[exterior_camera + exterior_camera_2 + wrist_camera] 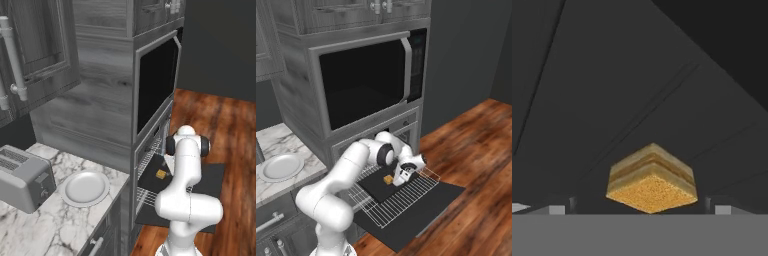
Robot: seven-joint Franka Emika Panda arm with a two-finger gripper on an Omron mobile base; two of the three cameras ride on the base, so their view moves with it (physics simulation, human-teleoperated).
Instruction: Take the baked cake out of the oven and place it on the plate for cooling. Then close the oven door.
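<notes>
Directly ahead of our gripper [399, 179], which is standing wide open, the cake [651, 179] is sitting on the dark tray [377, 184] over the lowered oven door [421, 212]. We are risking nudging it sideways by closing off-centre.

cake [388, 179] x1 | plate [85, 188] x1 | toaster [22, 178] x1 | rack x1

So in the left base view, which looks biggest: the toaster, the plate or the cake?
Largest to smallest, as they look there:
1. Toaster
2. Plate, close to the toaster in width but flatter
3. Cake, by far the smallest

The cake sits farther from the camera, so it looks somewhat smaller than it is.
</notes>
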